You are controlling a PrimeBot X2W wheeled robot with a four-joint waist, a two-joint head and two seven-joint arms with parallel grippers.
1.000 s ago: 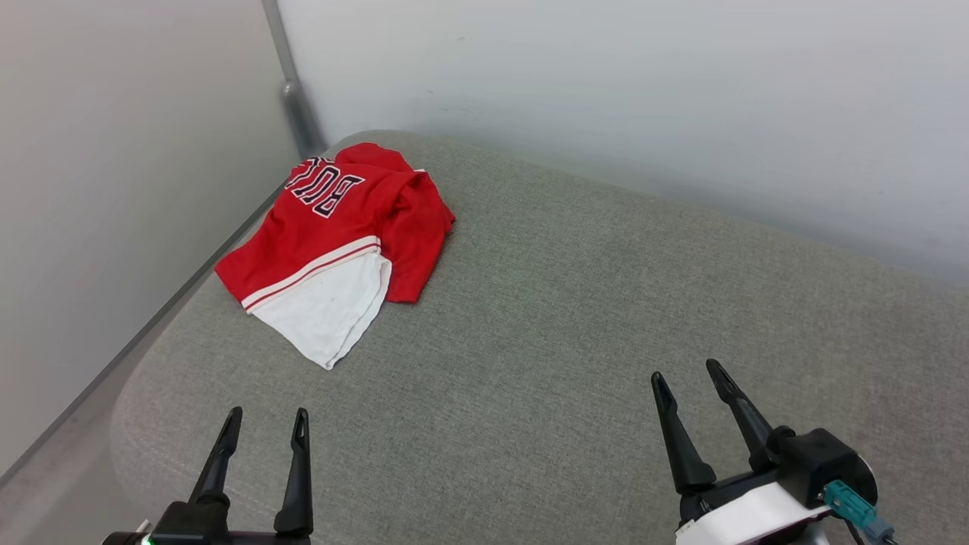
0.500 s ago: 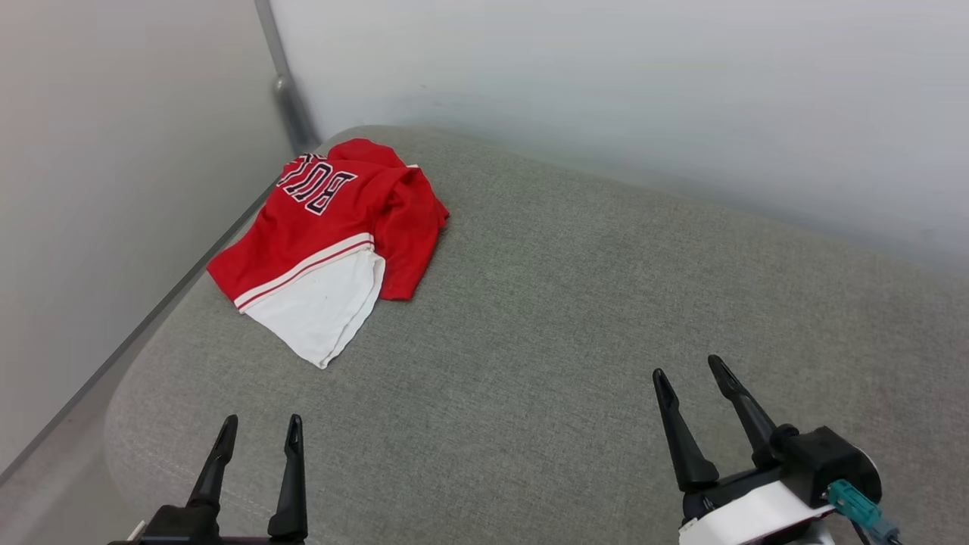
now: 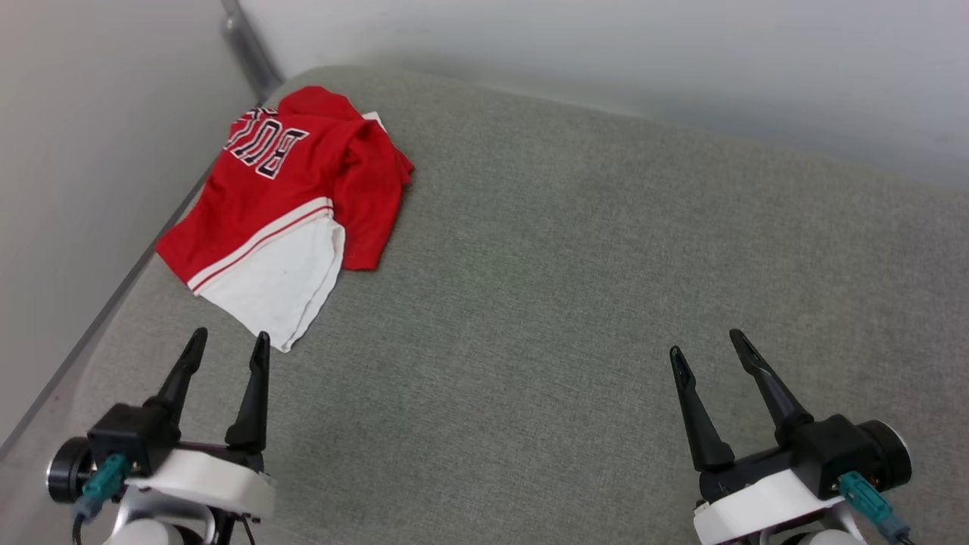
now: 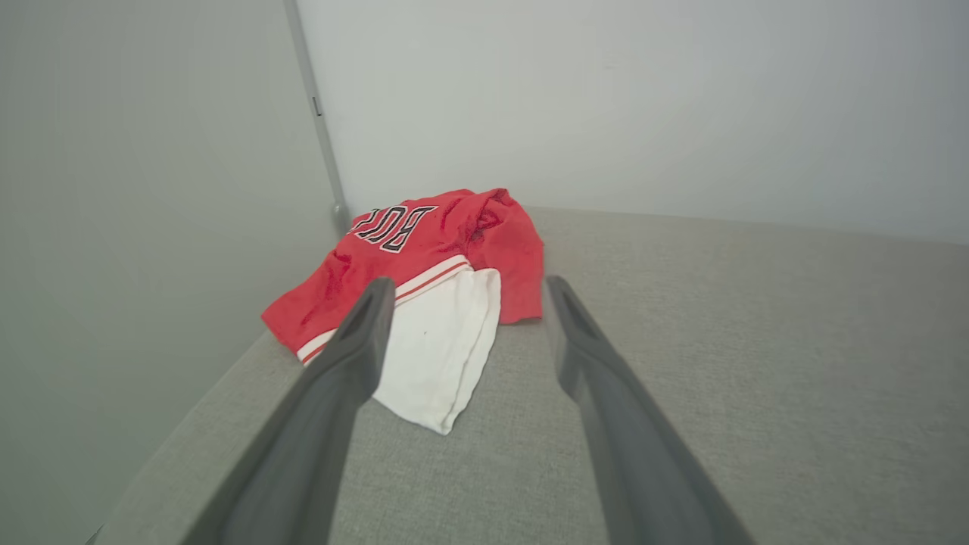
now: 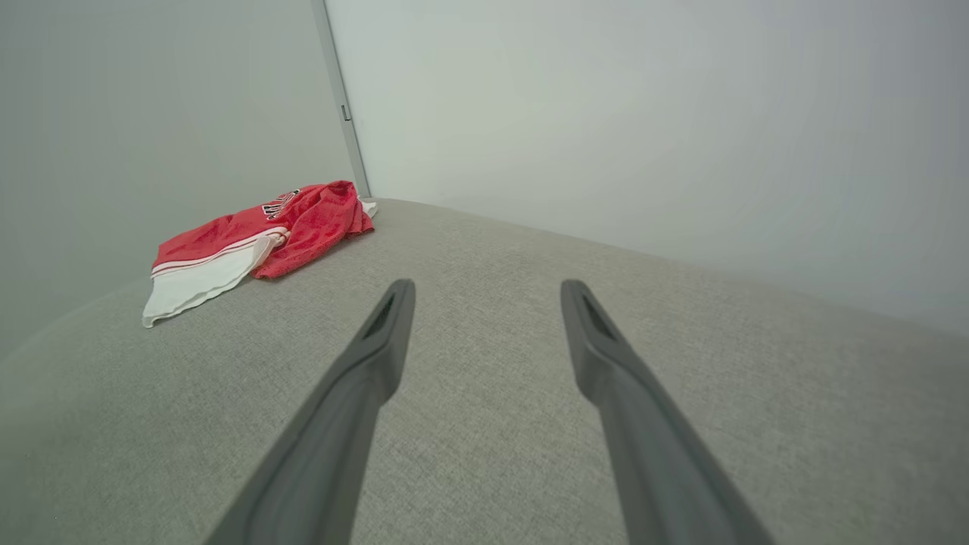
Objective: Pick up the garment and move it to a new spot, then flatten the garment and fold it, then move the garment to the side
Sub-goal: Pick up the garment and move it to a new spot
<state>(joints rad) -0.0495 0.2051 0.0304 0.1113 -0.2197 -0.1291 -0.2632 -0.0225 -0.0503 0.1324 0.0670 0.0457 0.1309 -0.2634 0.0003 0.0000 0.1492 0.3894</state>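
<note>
Left gripper (image 3: 230,341) points at the garment (image 3: 284,197) – right gripper (image 3: 708,341) well apart; both jaws spread, empty

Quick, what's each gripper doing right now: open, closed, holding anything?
Left gripper: open, empty; the garment lies just ahead of it.
Right gripper: open, empty.

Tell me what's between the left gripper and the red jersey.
Nothing. In the head view, only a short strip of bare grey cushion separates the left gripper from the garment, whose white sleeve lies nearest.
</note>
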